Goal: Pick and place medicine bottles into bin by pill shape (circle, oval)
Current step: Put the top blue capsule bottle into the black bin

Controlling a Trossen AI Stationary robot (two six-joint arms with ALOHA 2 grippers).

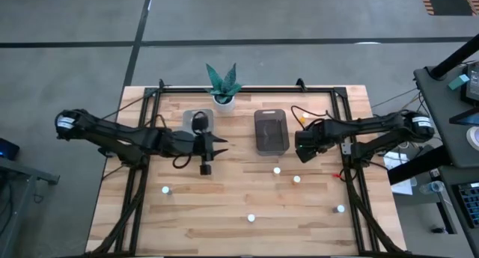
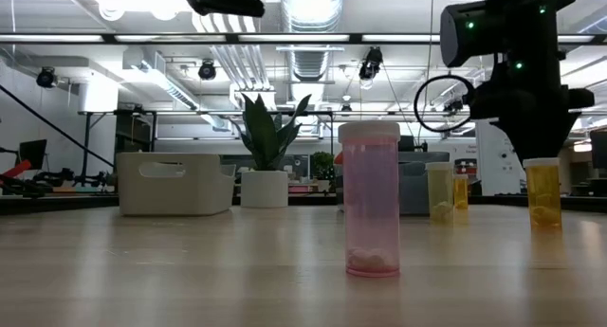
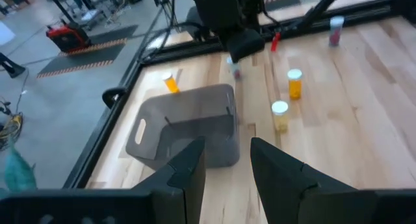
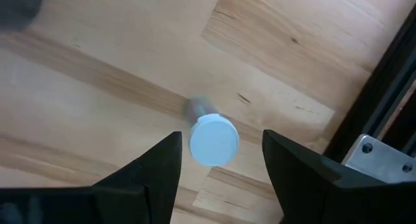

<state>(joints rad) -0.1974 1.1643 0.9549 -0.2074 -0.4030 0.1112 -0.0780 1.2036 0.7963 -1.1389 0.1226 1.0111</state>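
Note:
My right gripper (image 4: 221, 138) points down at the table's right, open. A medicine bottle with a white cap (image 4: 213, 141) stands upright on the wood below it, between the two fingers and apart from both. In the high view the gripper (image 1: 304, 149) hides this bottle. My left gripper (image 3: 227, 152) is open with nothing between its fingers, reaching nearly level over the table's middle (image 1: 222, 146), facing the dark grey bin (image 3: 188, 123). The clear bin (image 1: 198, 122) lies under the left arm. Other bottles (image 1: 277, 170) (image 1: 297, 179) stand upright on the table.
A potted plant (image 1: 223, 87) stands at the far edge between the bins. Single bottles stand near the front (image 1: 165, 189) (image 1: 251, 217) (image 1: 340, 209). A pink bottle (image 2: 370, 199) is closest to the low camera. Black frame rails (image 1: 340, 131) run along the table's sides.

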